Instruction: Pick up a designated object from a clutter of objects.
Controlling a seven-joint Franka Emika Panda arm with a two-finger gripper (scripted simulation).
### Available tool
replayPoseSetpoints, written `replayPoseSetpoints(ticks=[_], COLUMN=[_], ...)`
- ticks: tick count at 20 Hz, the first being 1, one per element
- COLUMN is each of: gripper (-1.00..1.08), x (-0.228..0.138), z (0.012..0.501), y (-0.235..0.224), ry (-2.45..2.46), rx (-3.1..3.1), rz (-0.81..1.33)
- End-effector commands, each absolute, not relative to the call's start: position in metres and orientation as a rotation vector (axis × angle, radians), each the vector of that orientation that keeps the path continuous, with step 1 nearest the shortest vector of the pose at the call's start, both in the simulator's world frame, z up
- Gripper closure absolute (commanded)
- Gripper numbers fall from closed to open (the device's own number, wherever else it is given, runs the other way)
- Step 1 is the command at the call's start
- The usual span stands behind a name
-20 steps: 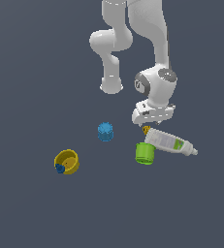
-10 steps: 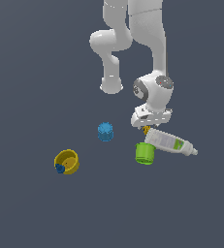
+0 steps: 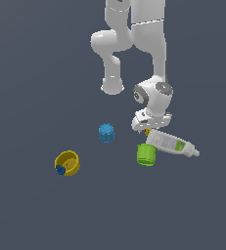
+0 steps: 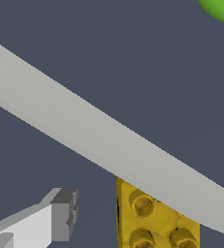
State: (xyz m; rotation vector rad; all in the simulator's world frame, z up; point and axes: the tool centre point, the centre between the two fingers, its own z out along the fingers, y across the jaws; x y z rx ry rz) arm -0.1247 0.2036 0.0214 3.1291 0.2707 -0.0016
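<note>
On the dark floor (image 3: 31, 215), the end effector (image 3: 147, 128) straddles the studded gold piece (image 4: 154, 220), fingers apart.

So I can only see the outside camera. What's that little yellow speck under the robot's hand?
Observer: In the wrist view it is a small yellow block with round studs on top, like a toy brick.
Operator: Is the hand squeezing it?
Observer: No. The gripper is open. One finger stands off to the side of the block with a clear gap between them.
Operator: Is anything in the way?
Observer: The white bottle runs slantwise across the wrist view and hides part of the block. I cannot tell whether the two touch.
</note>
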Motion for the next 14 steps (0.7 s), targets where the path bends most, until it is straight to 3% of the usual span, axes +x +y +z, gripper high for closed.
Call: replayPoseSetpoints(ticks=[1, 2, 3, 14], gripper=[-0.92, -0.92, 1.08, 1.08], x=[-0.1240, -0.1238, -0.1238, -0.1241], z=[0.0216, 0.0221, 0.0221, 0.0221], y=[0.2040, 0.2038, 0.2038, 0.2037], ry=[0.271, 0.270, 0.270, 0.270], rx=[3.129, 3.130, 3.130, 3.130], rz=[0.000, 0.000, 0.000, -0.001])
